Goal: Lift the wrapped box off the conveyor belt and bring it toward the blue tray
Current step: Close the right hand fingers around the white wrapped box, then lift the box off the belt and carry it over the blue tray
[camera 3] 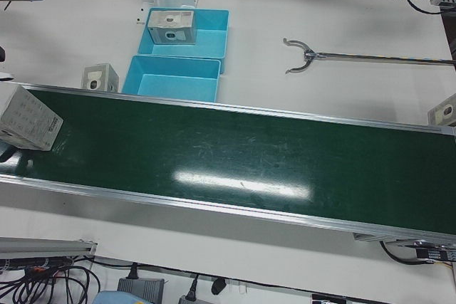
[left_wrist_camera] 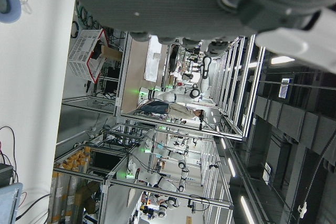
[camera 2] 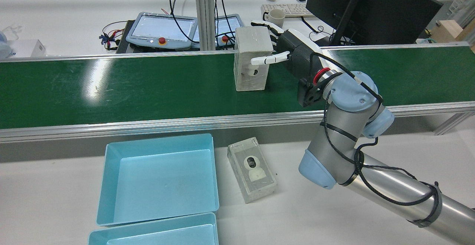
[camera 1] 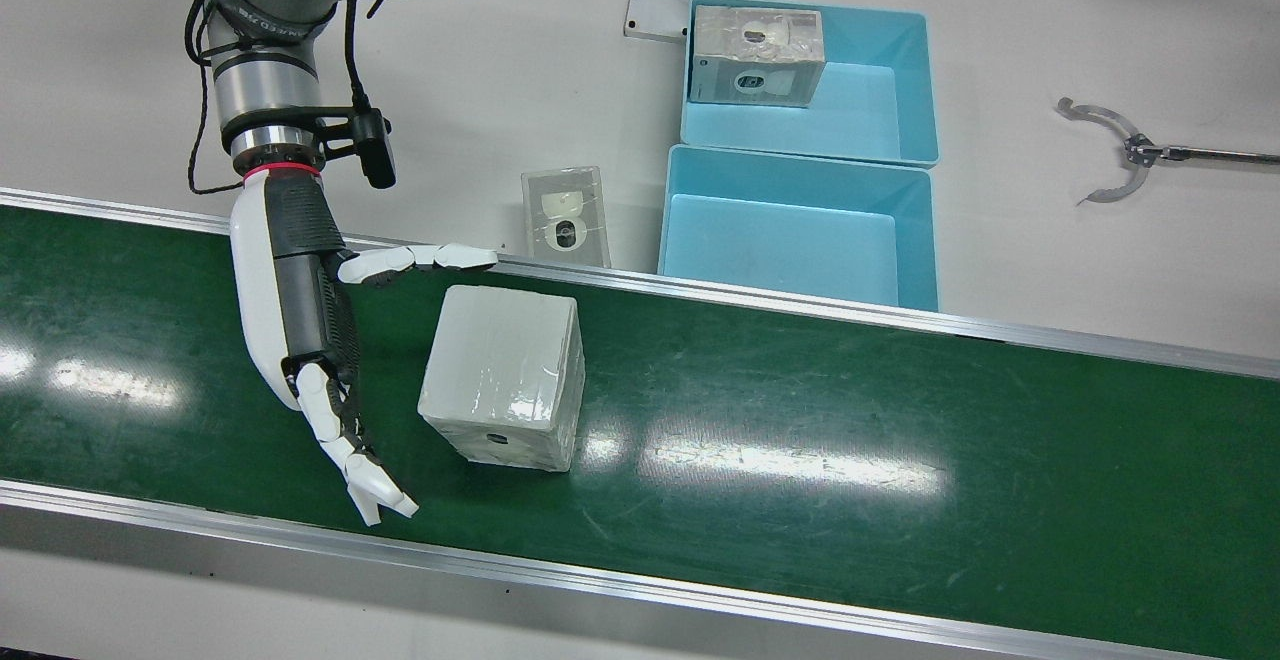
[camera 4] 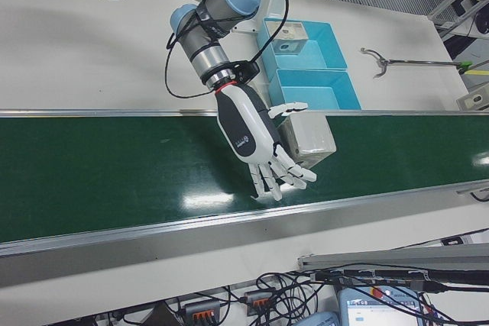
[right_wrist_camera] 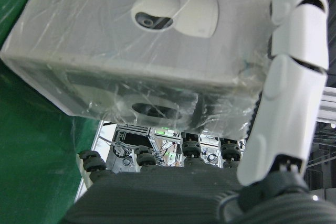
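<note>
Conveyor belt (camera 1: 800, 410): green, with metal rails on both long sides, it crosses the whole station; lamp glare lies on it in some places.
Right arm (camera 2: 345, 133): mine, it reaches from the table side over the near rail to the belt.
Blue tray (camera 1: 800, 230): light blue, it stands on the white table just beside the rail of the belt, and nothing lies in it. It is well apart from my hand.
Second tray (camera 1: 870, 100): same colour, touching the first one on its far side; a small wrapped box (camera 1: 760, 55) leans in its corner.
Wrapped box (camera 1: 505, 390): grey-white cube in shiny clear film, it stands upright on the belt, about midway between the rails. A picture of a small camera is printed on it.
Right hand (camera 1: 305, 330): I keep it spread wide just beside the box, palm turned to it. One finger (camera 1: 420, 258) stretches along one side of the box and the others point along the opposite side. In the front view a gap shows between my palm and the box; whether any fingertip touches it, I cannot tell. The box is not lifted.
Left hand: its own camera shows only a part of the palm, but it is open; whether it moves and how high it is held, I cannot tell.
Small box (camera 1: 566, 217): grey-white, in clear film, it lies on the table beside the blue tray.
Grabber tool (camera 1: 1120, 155): it lies on the table, far from the belt.
</note>
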`<state>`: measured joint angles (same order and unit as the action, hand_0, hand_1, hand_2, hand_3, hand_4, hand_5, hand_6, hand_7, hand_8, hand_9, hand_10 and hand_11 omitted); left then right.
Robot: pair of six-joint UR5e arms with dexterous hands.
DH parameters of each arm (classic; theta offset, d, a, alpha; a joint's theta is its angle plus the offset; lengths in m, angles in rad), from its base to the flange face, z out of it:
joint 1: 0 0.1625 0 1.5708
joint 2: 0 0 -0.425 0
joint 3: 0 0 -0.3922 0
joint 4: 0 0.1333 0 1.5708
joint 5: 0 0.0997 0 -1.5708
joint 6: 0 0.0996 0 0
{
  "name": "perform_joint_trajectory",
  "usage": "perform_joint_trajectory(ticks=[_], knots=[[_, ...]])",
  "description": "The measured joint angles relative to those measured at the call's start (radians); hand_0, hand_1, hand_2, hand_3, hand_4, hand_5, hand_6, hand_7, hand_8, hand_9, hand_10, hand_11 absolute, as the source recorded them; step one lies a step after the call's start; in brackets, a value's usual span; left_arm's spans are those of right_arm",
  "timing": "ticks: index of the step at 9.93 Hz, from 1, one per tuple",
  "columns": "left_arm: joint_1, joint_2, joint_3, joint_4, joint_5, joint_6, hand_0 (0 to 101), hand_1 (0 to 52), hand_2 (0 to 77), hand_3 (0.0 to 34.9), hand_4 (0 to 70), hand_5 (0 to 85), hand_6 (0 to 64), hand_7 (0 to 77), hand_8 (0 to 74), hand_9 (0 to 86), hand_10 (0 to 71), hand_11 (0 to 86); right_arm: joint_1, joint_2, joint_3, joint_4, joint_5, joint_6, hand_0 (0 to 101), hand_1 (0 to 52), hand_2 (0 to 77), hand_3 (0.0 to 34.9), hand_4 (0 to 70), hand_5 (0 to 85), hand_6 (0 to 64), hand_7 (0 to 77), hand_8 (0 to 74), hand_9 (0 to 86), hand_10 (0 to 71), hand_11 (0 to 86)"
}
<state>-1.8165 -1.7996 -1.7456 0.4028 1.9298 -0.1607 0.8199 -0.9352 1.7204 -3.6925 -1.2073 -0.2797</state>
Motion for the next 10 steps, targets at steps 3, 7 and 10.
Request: perform_joint_trajectory(ticks=[3,7,10], knots=[[0.000,0.000,0.000,0.000,0.000,0.000,0,0.0,1.1,0.0,0.0,0.5,0.0,0.5,0.5,0.0,0.0,0.0,-0.003,0.000,-0.009,0.002,0.001,0.003,43,11.5,18.5,29.8,8.2,28.9,0.0,16.4,0.0,4.4,4.9,7.1],[0.000,0.000,0.000,0.000,0.000,0.000,0,0.0,0.5,0.0,0.0,0.5,0.0,0.5,0.5,0.0,0.0,0.0,-0.004,0.002,0.000,0.024,0.021,0.012,39,9.8,30.0,22.5,16.4,49.1,23.5,44.7,38.2,40.4,18.5,27.8],[0.000,0.000,0.000,0.000,0.000,0.000,0,0.0,1.1,0.0,0.0,0.5,0.0,0.5,0.5,0.5,0.5,0.0,-0.006,0.007,0.082,0.027,0.025,0.012,39,7.1,31.1,15.8,19.1,53.5,27.8,49.1,32.7,50.7,17.5,24.0]])
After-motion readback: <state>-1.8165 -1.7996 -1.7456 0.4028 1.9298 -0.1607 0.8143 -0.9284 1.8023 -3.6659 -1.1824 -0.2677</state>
